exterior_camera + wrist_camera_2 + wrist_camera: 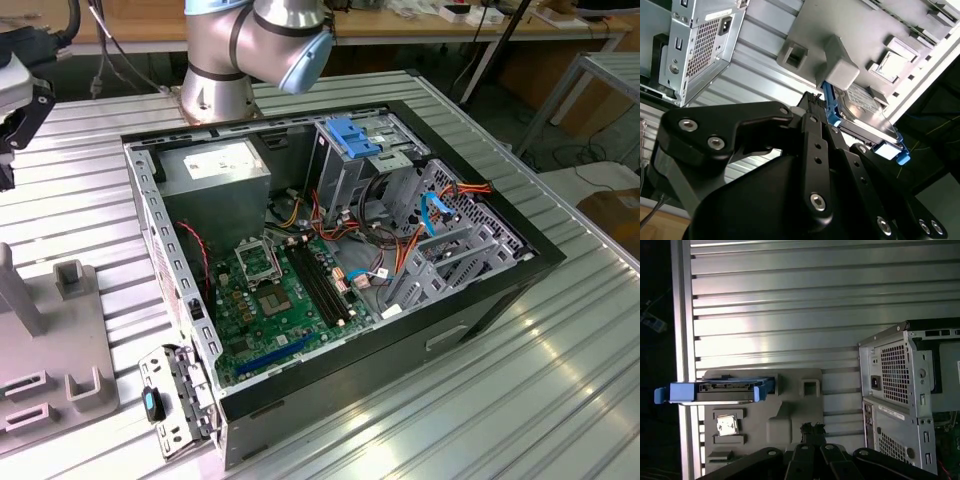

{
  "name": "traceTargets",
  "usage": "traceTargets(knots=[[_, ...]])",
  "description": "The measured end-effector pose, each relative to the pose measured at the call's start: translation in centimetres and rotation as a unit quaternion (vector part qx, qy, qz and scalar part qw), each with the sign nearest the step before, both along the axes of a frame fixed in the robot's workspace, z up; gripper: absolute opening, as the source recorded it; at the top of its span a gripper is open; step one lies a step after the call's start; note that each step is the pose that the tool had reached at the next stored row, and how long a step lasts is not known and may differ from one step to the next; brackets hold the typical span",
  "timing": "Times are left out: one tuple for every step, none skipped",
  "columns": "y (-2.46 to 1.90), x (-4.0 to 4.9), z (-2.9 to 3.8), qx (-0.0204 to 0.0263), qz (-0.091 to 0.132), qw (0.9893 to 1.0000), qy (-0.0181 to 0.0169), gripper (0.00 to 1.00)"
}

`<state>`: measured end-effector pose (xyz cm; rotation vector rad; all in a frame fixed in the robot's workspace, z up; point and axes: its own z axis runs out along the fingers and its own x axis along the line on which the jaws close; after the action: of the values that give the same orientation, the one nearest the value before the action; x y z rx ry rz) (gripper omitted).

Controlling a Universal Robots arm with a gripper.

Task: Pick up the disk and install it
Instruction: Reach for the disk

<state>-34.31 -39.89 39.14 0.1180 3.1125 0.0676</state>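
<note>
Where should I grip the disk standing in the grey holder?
Probably across the flat faces of the disk, midway along its top edge, coming from above. It stands on edge in the grey holder, blue carrier rails capping both ends.

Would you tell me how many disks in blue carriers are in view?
1: the disk stands in the grey fixture beside the computer case. Blue rails in the case's drive cage may hide another.

In second wrist view disk (pixel 867 110) partly hidden by gripper (pixel 814 100) & grey block (pixel 840 67); arm (pixel 250 45) cut off in exterior view.
</note>
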Motion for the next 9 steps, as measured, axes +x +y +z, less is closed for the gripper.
traceTargets(knots=[[0.0,-0.33,0.0,0.0,0.0,1.0,0.0,0.11],[0.0,-0.6,-0.01,0.0,0.0,1.0,0.0,0.11],[0.0,-0.75,-0.01,0.0,0.0,1.0,0.0,0.11],[0.0,-0.92,-0.01,0.0,0.0,1.0,0.0,0.11],[0.0,-0.96,-0.01,0.0,0.0,1.0,0.0,0.11],[0.0,-0.97,0.0,0.0,0.0,1.0,0.0,0.11],[0.0,-0.98,-0.01,0.0,0.0,1.0,0.0,0.11],[0.0,-0.98,-0.01,0.0,0.0,1.0,0.0,0.11],[0.0,-0.99,-0.01,0.0,0.0,1.0,0.0,0.11]])
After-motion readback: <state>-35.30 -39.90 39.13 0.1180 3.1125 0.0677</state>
